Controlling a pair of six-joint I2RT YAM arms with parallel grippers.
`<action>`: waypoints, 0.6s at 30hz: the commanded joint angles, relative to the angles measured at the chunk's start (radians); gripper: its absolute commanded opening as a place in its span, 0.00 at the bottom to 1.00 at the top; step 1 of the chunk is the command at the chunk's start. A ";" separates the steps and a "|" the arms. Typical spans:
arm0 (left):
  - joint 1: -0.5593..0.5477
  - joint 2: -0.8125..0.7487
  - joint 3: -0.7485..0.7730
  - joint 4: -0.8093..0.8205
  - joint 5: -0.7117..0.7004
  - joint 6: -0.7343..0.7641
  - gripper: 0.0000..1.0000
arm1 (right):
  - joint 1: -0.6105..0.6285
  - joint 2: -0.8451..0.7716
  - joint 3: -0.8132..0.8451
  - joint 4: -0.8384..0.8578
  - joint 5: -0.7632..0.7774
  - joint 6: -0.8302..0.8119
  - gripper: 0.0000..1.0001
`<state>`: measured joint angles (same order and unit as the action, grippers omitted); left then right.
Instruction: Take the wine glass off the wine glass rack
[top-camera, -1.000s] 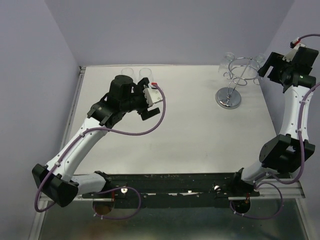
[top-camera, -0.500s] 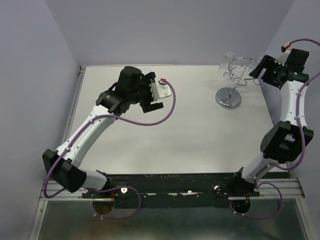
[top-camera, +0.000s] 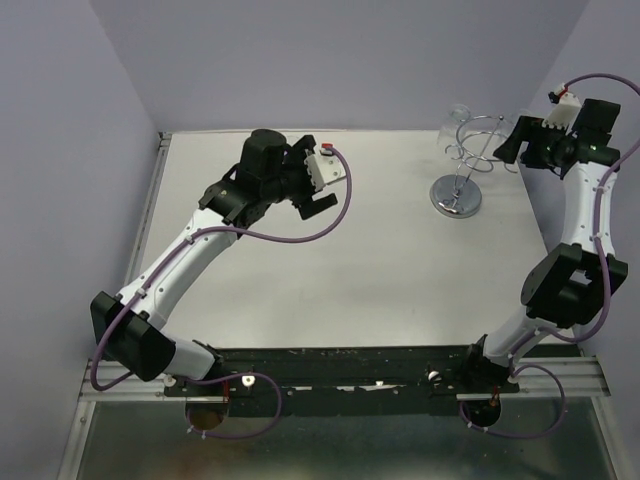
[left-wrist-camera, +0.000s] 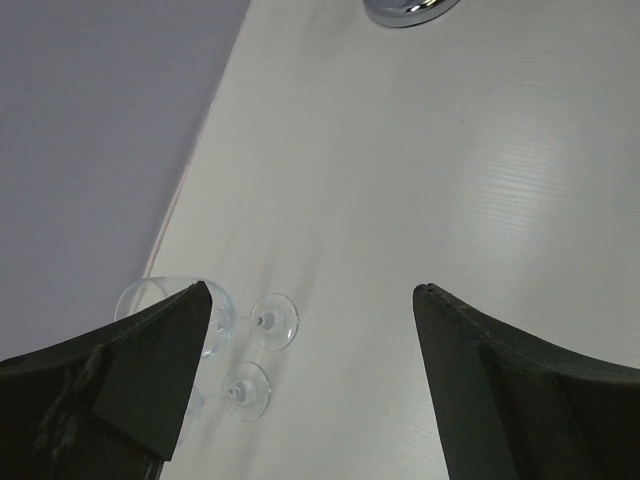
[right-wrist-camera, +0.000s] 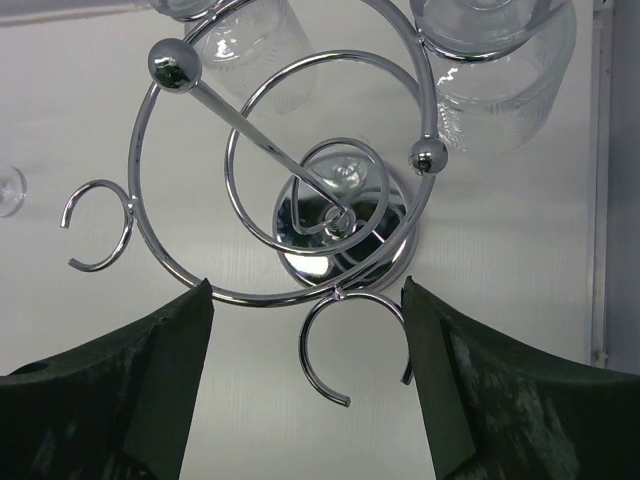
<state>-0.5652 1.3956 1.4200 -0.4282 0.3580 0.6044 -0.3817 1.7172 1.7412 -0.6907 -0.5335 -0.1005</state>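
The chrome wine glass rack (top-camera: 456, 195) stands at the back right of the table. In the right wrist view its post (right-wrist-camera: 250, 125) and wire rings fill the frame. One wine glass (right-wrist-camera: 500, 70) hangs upside down at its upper right and a second wine glass (right-wrist-camera: 250, 40) at its top. My right gripper (right-wrist-camera: 305, 285) is open above the rack's right side (top-camera: 508, 150), with an empty hook between its fingers. My left gripper (left-wrist-camera: 312, 290) is open and empty over the back middle of the table (top-camera: 312, 203).
Two more wine glasses stand on the table by the back wall. Their feet (left-wrist-camera: 272, 322) and one bowl (left-wrist-camera: 165, 305) show beside my left finger. The rack's disc base (left-wrist-camera: 405, 8) shows at the top of the left wrist view.
My right gripper has moved left and down to the rack's right side. My left arm has swung toward the back of the table and now covers the two loose glasses in the top view.
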 joint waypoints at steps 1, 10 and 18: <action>-0.005 -0.024 -0.013 -0.020 0.101 0.000 0.99 | -0.002 -0.051 -0.094 0.006 -0.069 0.045 0.82; -0.004 0.006 -0.044 0.069 0.099 -0.061 0.99 | 0.052 -0.105 -0.126 -0.007 -0.068 0.088 0.79; -0.005 0.013 -0.053 0.072 0.096 -0.072 0.99 | 0.132 -0.119 -0.184 -0.001 -0.075 0.146 0.78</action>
<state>-0.5652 1.4109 1.3731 -0.3824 0.4240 0.5491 -0.2981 1.6131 1.5967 -0.6292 -0.5629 -0.0097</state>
